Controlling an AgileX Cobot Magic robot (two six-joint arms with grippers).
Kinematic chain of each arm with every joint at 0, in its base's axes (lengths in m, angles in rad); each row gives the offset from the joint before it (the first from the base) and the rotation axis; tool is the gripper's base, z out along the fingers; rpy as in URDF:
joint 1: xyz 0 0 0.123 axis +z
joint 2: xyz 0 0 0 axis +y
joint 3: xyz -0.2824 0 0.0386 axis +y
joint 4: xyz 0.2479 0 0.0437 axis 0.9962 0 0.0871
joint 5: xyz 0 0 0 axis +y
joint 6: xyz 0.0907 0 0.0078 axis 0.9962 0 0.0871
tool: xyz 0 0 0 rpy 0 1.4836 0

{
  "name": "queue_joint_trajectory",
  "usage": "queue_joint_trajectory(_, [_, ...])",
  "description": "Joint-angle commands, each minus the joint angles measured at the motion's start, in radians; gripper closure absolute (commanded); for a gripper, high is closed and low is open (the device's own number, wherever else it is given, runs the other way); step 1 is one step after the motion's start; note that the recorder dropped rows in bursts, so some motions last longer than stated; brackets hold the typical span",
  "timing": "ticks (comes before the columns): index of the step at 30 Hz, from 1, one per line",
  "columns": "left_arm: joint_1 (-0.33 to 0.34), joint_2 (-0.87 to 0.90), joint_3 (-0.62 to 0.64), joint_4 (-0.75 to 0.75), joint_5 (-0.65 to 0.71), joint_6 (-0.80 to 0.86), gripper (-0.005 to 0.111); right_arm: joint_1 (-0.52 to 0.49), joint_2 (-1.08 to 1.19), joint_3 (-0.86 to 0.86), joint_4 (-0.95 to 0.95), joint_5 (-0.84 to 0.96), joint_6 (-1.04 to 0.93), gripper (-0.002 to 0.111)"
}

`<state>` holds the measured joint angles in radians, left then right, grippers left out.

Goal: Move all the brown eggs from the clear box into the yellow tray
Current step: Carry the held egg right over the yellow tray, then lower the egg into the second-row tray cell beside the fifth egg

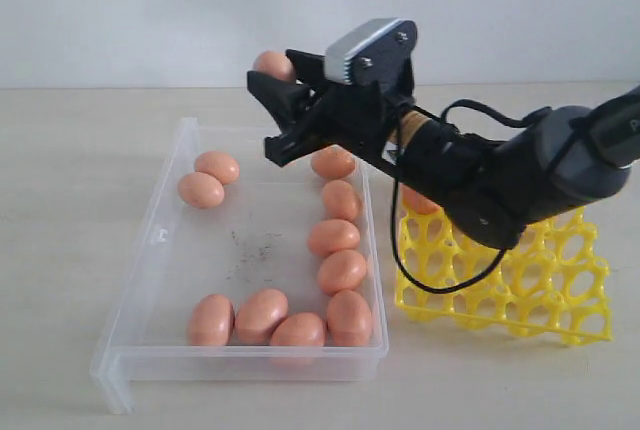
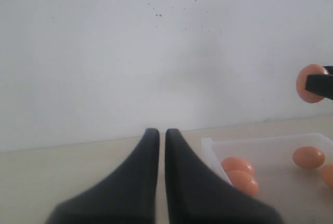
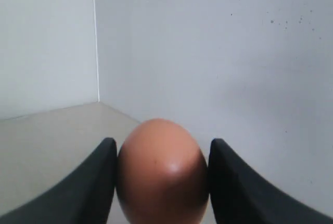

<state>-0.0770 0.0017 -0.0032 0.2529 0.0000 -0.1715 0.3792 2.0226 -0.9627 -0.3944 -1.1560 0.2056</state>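
Observation:
My right gripper (image 1: 269,73) hangs above the far edge of the clear box (image 1: 150,280), shut on a brown egg (image 1: 270,61). In the right wrist view this egg (image 3: 162,174) fills the gap between the two black fingers (image 3: 93,182), upright. Several brown eggs (image 1: 340,235) lie in the box: two at its left wall, a column along its right wall, a row at the front. The yellow tray (image 1: 520,285) lies right of the box, partly under the right arm, and one egg (image 1: 419,201) shows in it. My left gripper (image 2: 162,133) is shut, empty, high beside the box's corner (image 2: 210,146).
The tabletop (image 1: 60,200) is pale beige with a white wall behind it. The right arm's black cable (image 1: 400,250) loops down over the tray's near left corner. Dark specks mark the box floor (image 1: 250,250).

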Motion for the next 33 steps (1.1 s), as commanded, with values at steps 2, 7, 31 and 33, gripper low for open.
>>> queue_joint_trajectory(2, [-0.005,-0.002,0.003,-0.002,0.000,0.001,0.103,-0.109,-0.027,0.087,-0.178,-0.065,0.100,0.109])
queue_joint_trajectory(7, [-0.005,-0.002,0.003,-0.002,0.000,0.001,0.103,-0.178,-0.074,0.146,-0.249,-0.065,0.120,0.109])
queue_joint_trajectory(31, [-0.005,-0.002,0.003,-0.002,0.000,0.001,0.103,-0.467,-0.247,0.535,-0.331,-0.065,0.189,0.109])
queue_joint_trajectory(33, [-0.005,-0.002,0.003,-0.002,0.000,0.001,0.103,-0.488,-0.247,0.535,-0.325,-0.065,0.229,0.109])
